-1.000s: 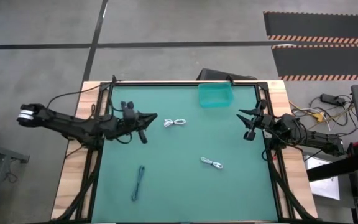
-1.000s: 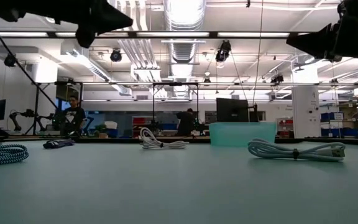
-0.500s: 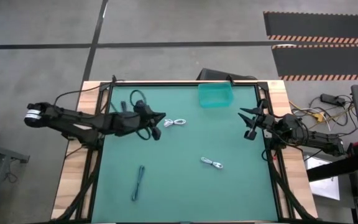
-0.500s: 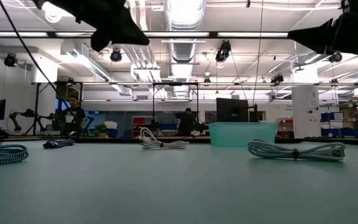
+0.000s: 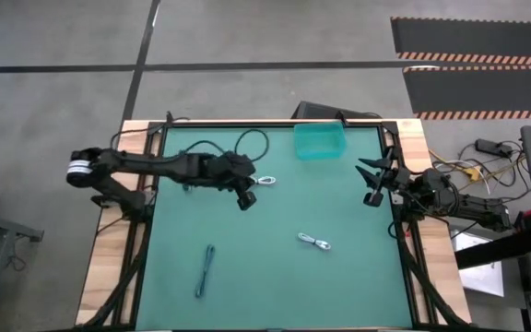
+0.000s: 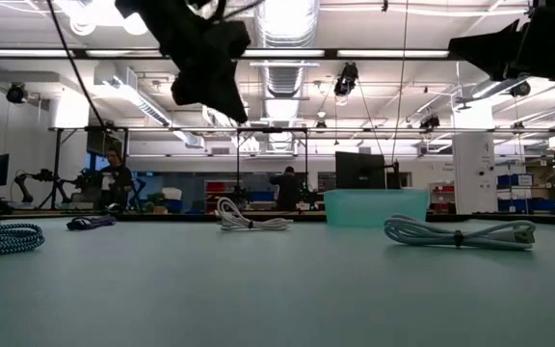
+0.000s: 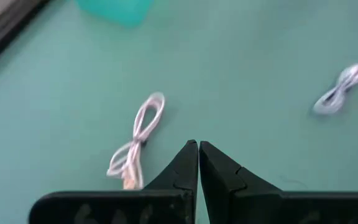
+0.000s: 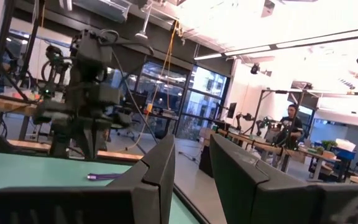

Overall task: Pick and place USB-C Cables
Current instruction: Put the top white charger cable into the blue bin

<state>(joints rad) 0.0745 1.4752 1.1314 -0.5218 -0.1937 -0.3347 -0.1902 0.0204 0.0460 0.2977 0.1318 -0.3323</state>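
Note:
My left gripper (image 5: 245,195) is shut and hovers above the table beside a coiled white USB-C cable (image 5: 265,181), which lies flat on the mat just past the fingertips (image 7: 137,142). A second white cable (image 5: 313,243) lies nearer the table's middle. A blue-grey folded cable (image 5: 206,270) lies toward the near left. A small purplish-dark bundle (image 6: 90,223) shows far back in the low view. My right gripper (image 5: 372,182) waits open above the table's right edge.
A translucent teal bin (image 5: 320,140) stands at the table's far edge, right of centre. Black wiring loops (image 5: 252,141) off the left arm over the far left of the mat. The green mat (image 5: 275,286) lies between the cables. People stand in the room behind the table.
My left arm has reached out toward the table's right, carrying its gripper from the left side of the mat to beside the far white cable and somewhat lower. The cables have stayed where they were.

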